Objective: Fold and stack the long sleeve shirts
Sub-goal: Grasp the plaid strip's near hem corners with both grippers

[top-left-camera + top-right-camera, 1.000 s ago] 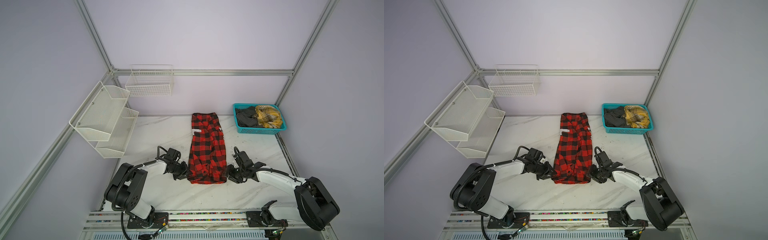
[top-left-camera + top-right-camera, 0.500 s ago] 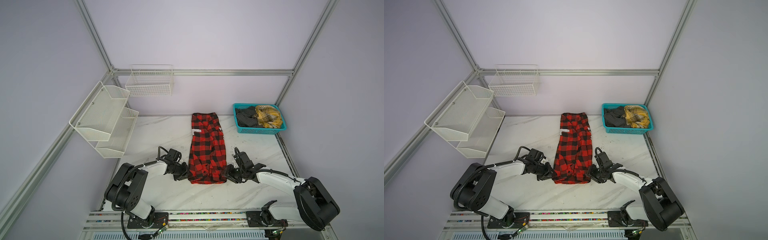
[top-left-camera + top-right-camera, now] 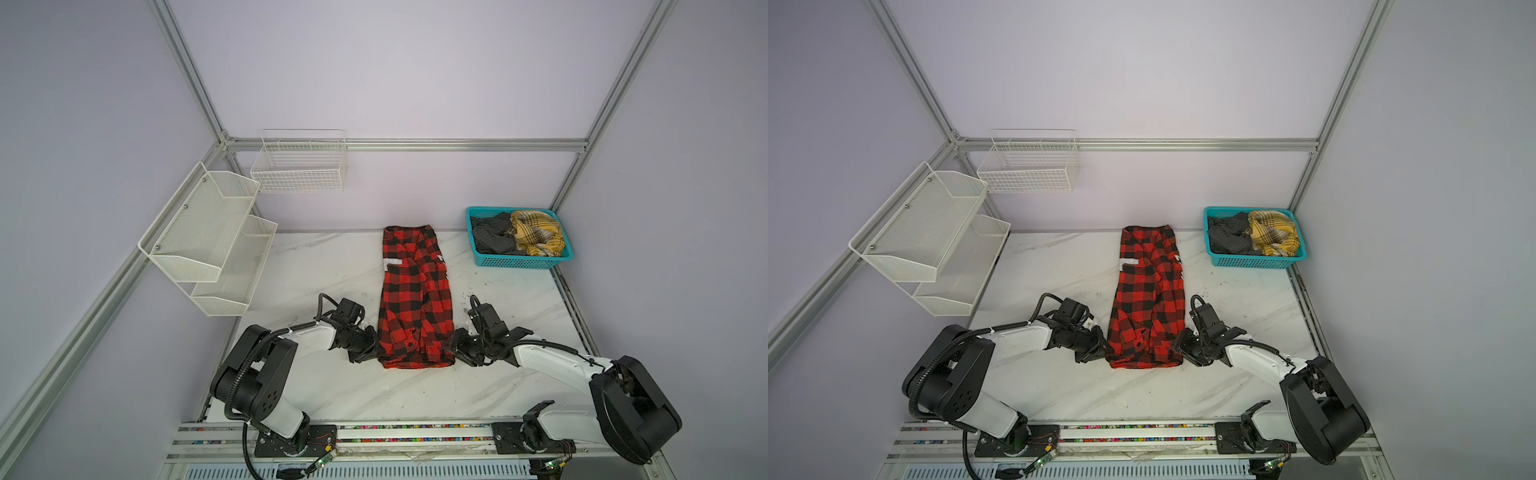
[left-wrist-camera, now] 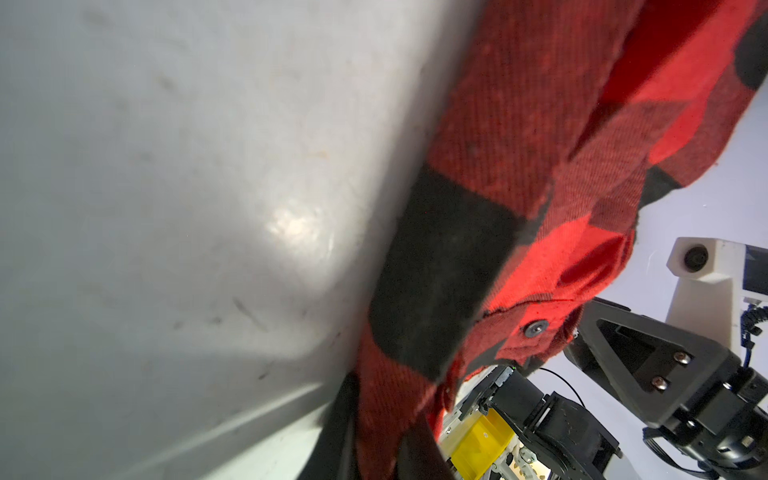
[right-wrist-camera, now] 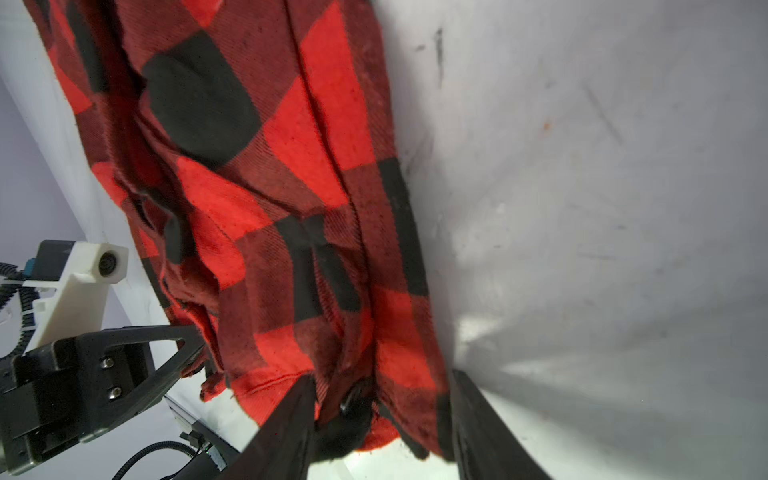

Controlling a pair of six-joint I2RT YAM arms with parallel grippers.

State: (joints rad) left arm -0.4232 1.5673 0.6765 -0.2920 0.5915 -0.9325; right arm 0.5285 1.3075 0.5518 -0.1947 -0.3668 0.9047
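Left fingers [image 3: 365, 353] pinch narrowly on the near left corner of the checked shirt [image 3: 415, 299]. Right fingers [image 5: 291, 424] stand wider, about half apart, with the near right corner bunched between them and cloth touching both. Folded into a long strip, the checked shirt lies flat on the white surface [image 3: 332, 266], running from between the arms to the back wall. At the back right, a teal basket [image 3: 523, 262] holds a grey shirt [image 3: 492, 239] and a yellow shirt [image 3: 538, 232].
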